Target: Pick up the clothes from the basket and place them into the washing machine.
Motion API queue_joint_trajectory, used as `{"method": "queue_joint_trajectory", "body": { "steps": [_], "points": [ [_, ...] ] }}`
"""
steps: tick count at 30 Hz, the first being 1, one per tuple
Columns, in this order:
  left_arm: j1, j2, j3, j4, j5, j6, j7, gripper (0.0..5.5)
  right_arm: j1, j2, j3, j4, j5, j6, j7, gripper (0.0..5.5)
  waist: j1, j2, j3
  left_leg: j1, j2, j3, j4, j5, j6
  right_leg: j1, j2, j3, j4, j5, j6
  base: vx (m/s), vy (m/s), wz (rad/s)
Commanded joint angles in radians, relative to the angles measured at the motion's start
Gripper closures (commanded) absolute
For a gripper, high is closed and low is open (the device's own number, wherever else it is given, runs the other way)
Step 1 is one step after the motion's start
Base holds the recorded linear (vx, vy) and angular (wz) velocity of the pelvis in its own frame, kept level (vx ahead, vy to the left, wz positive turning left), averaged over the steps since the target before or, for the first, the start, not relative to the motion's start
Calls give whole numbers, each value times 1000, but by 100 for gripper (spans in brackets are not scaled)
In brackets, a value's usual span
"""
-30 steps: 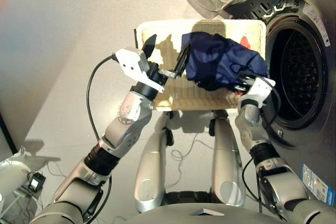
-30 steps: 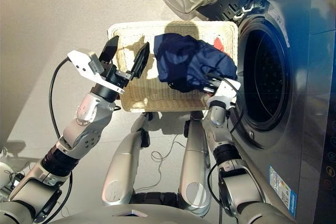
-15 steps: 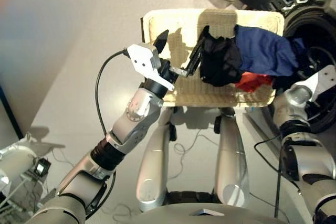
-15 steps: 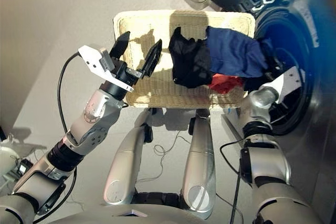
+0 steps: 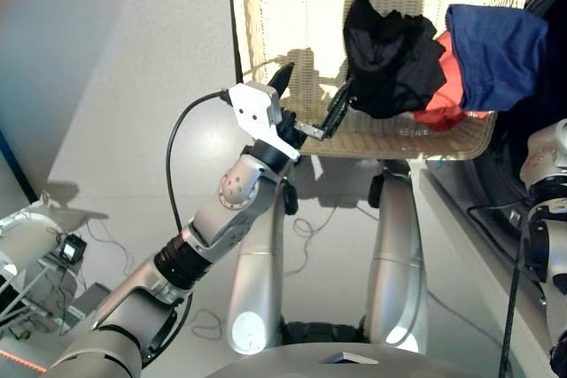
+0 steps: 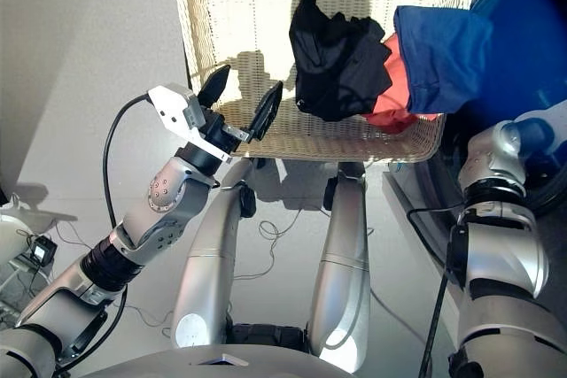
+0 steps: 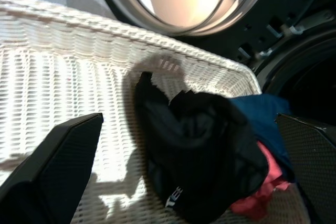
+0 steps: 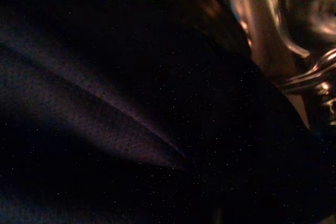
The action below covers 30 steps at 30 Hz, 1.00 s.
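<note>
The clothes were all outside the drum or only at its mouth, so by the look of it the task was early: no garment could be seen lying inside the washing machine.

On the left, the left claw hung open and empty above the near left part of the cream wicker basket, its two black fingers spread wide and aimed toward the cloth. Just to its right lay the black garment, crumpled on the weave in the middle of the basket, untouched. Beyond it the coral red garment lay on the right side of the basket, partly under the black one and partly under the blue.

The navy blue garment was lifted off the basket's right edge and stretched toward the dark opening of the washing machine on the far right. It looked the closest to going in. The right arm reached that way, but the right claw itself was hidden; its wrist view showed only dark cloth close up and some shiny metal, so its state could not be told.

Two garments were judged left to pick.
</note>
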Motion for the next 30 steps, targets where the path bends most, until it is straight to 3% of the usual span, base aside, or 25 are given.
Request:
{"method": "queue_joint_trajectory", "body": {
  "steps": [1, 9, 18, 23, 24, 25, 30],
  "points": [
    [15, 7, 38, -84, -4, -42, 13, 0, -43, -194, -22, 47, 155, -88, -56, 550, -21, 47, -11, -21, 6, -16, 165, -156, -29, 46, 33, 13, -31, -24, 33, 0, 0, 0],
    [39, 64, 79, -120, -35, -39, 28, 0, -101, -310, -79, 173, 420, -136, -40, 550, -37, 37, -11, -27, 8, -14, 178, -169, -31, 36, 39, 22, -21, -27, 30, 0, 0, 0],
    [60, 113, 102, -165, -62, -36, 33, 0, -142, -332, -115, 123, 493, -226, -95, 550, -49, 30, -11, -33, 7, -7, 192, -178, -25, 28, 44, 34, -11, -26, 29, 0, 0, 0],
    [57, 124, 95, -176, -60, -32, 31, 0, -149, -318, -53, 124, 430, -164, -85, 550, -40, 31, -11, -33, 10, -3, 194, -177, -19, 27, 42, 37, -8, -26, 28, 0, 0, 0],
    [53, 122, 92, -173, -60, -32, 31, 0, -143, -309, -36, 131, 411, -139, -71, 315, -39, 31, -11, -34, 10, -4, 194, -177, -18, 27, 41, 37, -8, -25, 28, 0, 0, 0],
    [48, 119, 89, -169, -59, -32, 29, 0, -137, -300, -27, 142, 403, -123, -54, 0, -39, 32, -11, -36, 10, -3, 195, -177, -17, 26, 40, 37, -8, -24, 28, 0, 0, 0],
    [28, 93, 77, -137, -60, -39, 30, 0, -98, -240, 33, 153, 346, -57, 28, 0, -38, 25, -11, -34, 10, 0, 187, -172, -15, 30, 39, 35, -17, -18, 27, 0, 0, 0]
  ]
}}
